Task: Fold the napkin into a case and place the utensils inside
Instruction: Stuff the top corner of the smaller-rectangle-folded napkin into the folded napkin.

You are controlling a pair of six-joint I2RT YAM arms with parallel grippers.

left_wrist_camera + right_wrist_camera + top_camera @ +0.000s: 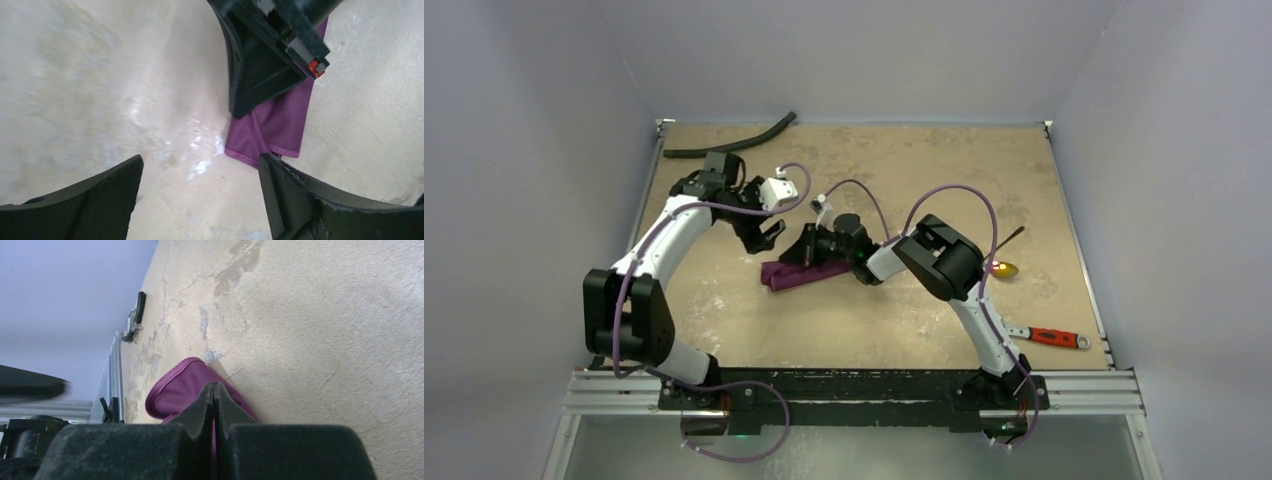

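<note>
You have the napkin point(799, 272) folded small, right tool point(214, 387) pinching it and left tool point(200, 165) spread beside it, but the spoon point(1004, 268) lies outside, at right.

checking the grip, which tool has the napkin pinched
The right tool: it is shut, with the purple napkin caught in it. The left tool stands open, holding nothing.

Robot lab cell: plain grey walls point(854, 50), scuffed tabletop point(854, 325), aluminium mounting rail point(874, 396).
</note>
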